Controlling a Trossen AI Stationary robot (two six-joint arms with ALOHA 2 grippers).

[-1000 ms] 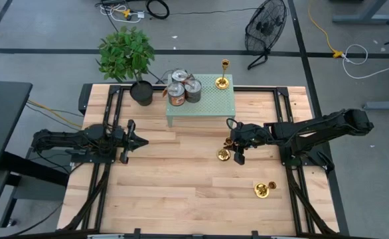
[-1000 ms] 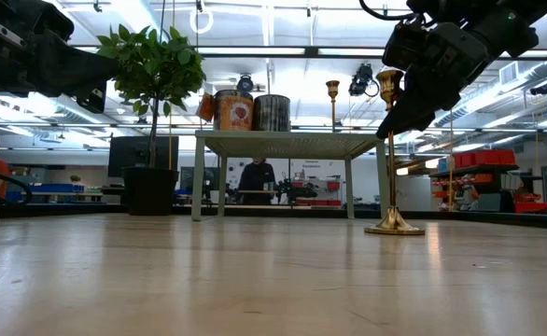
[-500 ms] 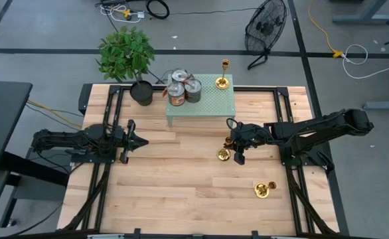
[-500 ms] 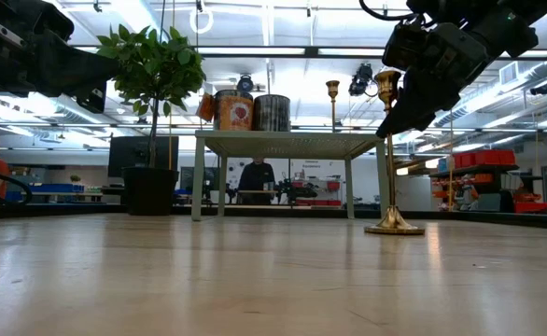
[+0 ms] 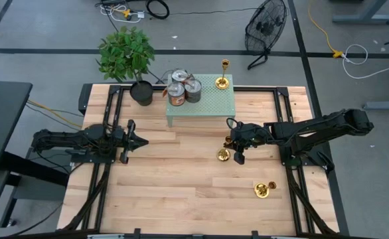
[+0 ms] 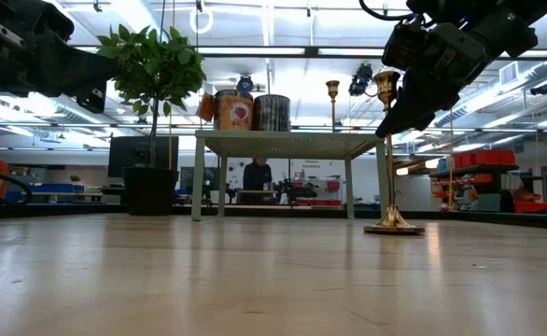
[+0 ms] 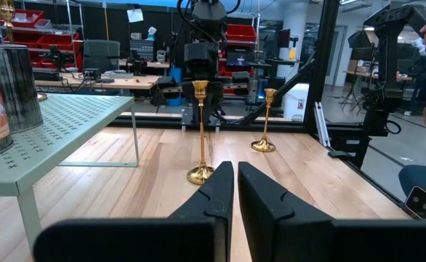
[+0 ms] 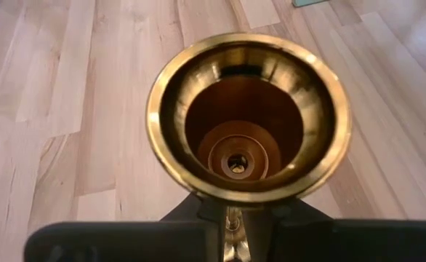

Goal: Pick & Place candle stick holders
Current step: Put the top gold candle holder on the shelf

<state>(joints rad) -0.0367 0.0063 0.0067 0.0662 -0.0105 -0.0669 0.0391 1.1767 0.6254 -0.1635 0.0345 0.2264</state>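
Three brass candle stick holders are in the high view. One (image 5: 223, 78) stands on the green stand, one (image 5: 224, 155) stands mid-table, and one (image 5: 263, 190) stands nearer the table's near right. My right gripper (image 5: 229, 149) is shut on the mid-table holder (image 6: 389, 149) just under its cup, which fills the right wrist view (image 8: 248, 116). My left gripper (image 5: 145, 141) is shut and empty at the table's left. It points at the held holder (image 7: 201, 131). My right gripper pinches the holder's thin stem (image 8: 232, 218) just under the cup between its two fingers. The fingers (image 6: 402, 101) come slanting down from the table's right and lie across the stem. The holder stands upright with its round base (image 6: 393, 227) on the table.
A green perforated stand (image 5: 211, 106) at the far middle carries several tins (image 5: 182, 89). A potted plant (image 5: 129, 56) stands at its left. A person (image 6: 257, 175) shows in the room beyond the table. Bare wood lies between the arms and toward the near edge.
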